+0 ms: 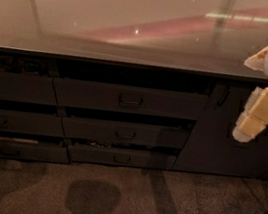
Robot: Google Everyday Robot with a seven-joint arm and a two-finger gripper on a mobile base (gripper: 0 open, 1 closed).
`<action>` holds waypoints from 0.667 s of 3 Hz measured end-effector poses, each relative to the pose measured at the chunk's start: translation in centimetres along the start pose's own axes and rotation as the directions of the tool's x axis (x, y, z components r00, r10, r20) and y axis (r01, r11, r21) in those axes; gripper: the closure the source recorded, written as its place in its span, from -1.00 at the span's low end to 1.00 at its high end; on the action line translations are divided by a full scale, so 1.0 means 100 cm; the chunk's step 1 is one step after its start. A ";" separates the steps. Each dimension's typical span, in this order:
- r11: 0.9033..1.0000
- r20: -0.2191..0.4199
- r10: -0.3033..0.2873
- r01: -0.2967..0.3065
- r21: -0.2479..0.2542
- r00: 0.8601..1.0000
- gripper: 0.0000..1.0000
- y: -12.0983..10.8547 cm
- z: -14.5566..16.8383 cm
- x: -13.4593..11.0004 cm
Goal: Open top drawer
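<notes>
At far right: cream blocky gripper [245, 131], open or closed unclear, apparently pointing down; wide dark grey flat-fronted top drawer [90, 95], its small loop handle [131, 100] well leftward, roughly level.

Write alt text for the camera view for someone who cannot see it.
The robot's cream gripper hangs at the right edge, in front of a cabinet door, well apart from the top drawer of the middle stack. Other dark grey drawers sit under a glossy countertop, above carpet.
</notes>
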State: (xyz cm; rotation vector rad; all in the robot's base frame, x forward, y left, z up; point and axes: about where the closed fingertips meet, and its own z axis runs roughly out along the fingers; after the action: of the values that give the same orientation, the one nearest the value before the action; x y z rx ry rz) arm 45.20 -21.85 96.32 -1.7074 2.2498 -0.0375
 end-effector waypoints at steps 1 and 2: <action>0.993 0.028 0.020 -0.016 -0.117 0.999 -1.00 -0.017 0.047 -0.011; 0.973 0.007 -0.008 0.009 -0.230 1.000 -1.00 -0.026 0.102 -0.035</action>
State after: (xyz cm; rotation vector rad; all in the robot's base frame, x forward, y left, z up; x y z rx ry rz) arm 51.16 -17.58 87.97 -1.8272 2.3187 0.2348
